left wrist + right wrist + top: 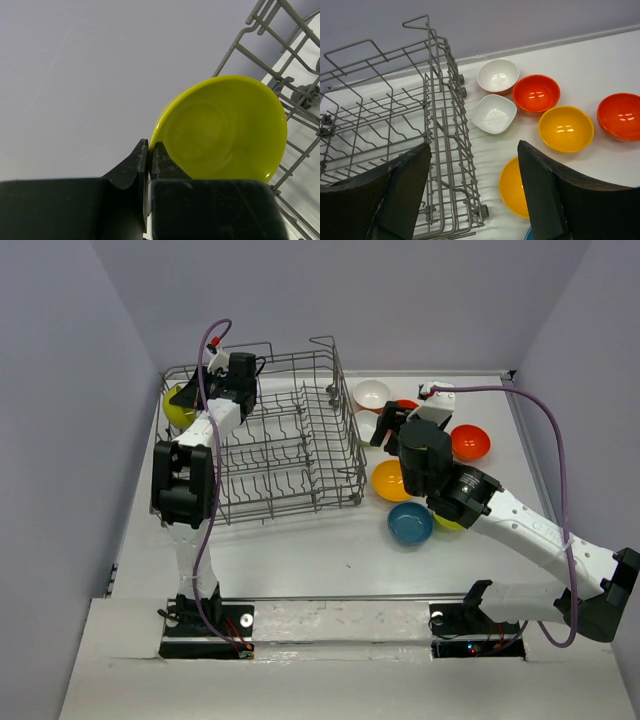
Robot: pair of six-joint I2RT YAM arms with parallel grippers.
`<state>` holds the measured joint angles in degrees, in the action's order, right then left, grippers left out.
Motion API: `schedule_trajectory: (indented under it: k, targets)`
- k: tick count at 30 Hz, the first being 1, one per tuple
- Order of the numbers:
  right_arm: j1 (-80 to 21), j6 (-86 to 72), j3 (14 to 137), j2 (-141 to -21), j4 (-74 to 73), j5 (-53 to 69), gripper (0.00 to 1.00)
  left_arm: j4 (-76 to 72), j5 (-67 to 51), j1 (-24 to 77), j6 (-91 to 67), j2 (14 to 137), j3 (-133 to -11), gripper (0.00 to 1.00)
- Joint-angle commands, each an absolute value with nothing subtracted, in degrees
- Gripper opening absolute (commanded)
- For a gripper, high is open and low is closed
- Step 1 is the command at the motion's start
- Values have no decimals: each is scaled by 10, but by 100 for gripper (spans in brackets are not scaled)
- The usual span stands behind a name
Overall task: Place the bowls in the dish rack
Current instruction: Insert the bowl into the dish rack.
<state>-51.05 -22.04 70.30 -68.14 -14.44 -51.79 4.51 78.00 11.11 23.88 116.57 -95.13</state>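
Observation:
The grey wire dish rack stands left of centre and holds no bowl on its tines. My left gripper is at its far left corner, shut on the rim of a lime green bowl, which is tilted on edge; in the left wrist view the fingers pinch that bowl. My right gripper is open and empty, above the loose bowls right of the rack. Below it lie two white bowls, a red-orange bowl and an orange-yellow bowl.
Right of the rack lie more bowls: orange-yellow, red-orange, teal blue, and a lime green one mostly under my right arm. Purple walls close the table on the left, back and right.

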Motion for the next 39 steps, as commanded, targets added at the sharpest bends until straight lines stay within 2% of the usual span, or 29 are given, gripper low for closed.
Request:
schedule_trajectory:
  k: [1, 11, 39]
  targets:
    - [-511, -225, 700, -666, -106, -527, 76, 6, 821, 108, 245, 1164, -946, 0]
    - [-511, -227, 698, -666, -106, -524, 76, -110, 833, 109, 336, 1160, -904, 0]
    - [-511, -225, 693, -664, -103, -524, 77, -201, 837, 133, 421, 1197, -904, 0]
